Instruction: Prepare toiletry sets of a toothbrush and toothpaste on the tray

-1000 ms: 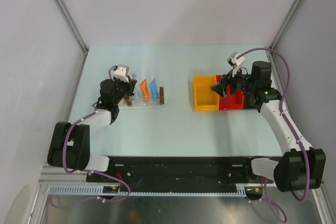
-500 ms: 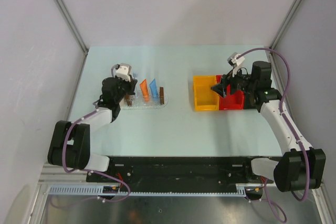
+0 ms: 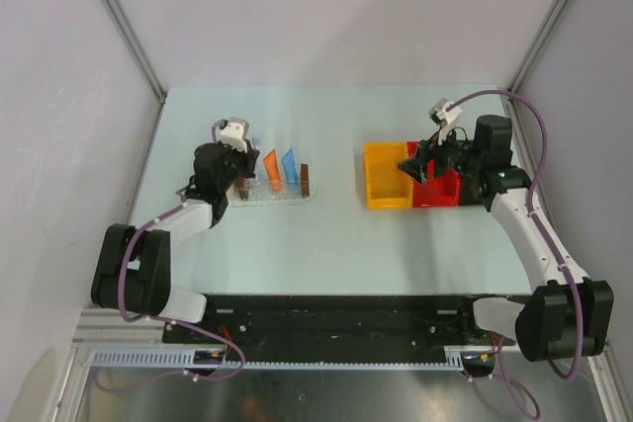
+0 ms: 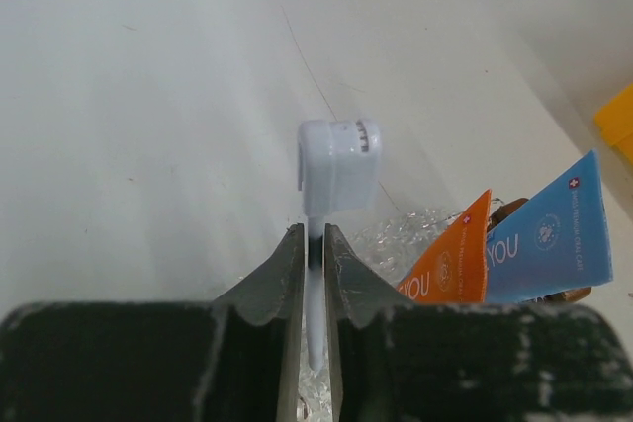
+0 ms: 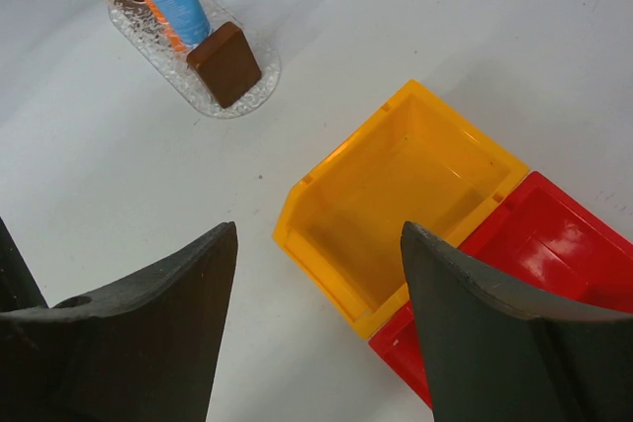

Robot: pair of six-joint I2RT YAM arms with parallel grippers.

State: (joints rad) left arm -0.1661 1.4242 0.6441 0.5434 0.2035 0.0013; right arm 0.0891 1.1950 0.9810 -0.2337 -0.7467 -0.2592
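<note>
- Left gripper (image 4: 314,244): the jaws stand nearly closed, one on each side of the thin neck of the toothbrush (image 4: 336,160). The wrist view is too tight to confirm that both pads press on the neck, so a firm grip cannot be told from a loose one.
- The toothbrush stands upright between the jaws, head just past the fingertips and stem running back between them. This attitude probably matches the upright way the tubes are set.
- The tray (image 4: 396,234) lies directly beneath and just right of the fingertips; in the overhead view the gripper sits at the tray's left end.
- The orange toothpaste (image 4: 450,264) and the blue toothpaste (image 4: 554,234) stand tilted side by side in the tray, right of the gripper, leaving the left end for the brush.
- Right gripper (image 5: 318,234): jaws wide apart, holding nothing, poised above the near rim of the yellow bin (image 5: 326,185), which looks empty.
- The red bin (image 5: 554,244) touches the yellow bin on the far right side; a wooden block (image 5: 226,63) at the tray's end lies well ahead to the left.
</note>
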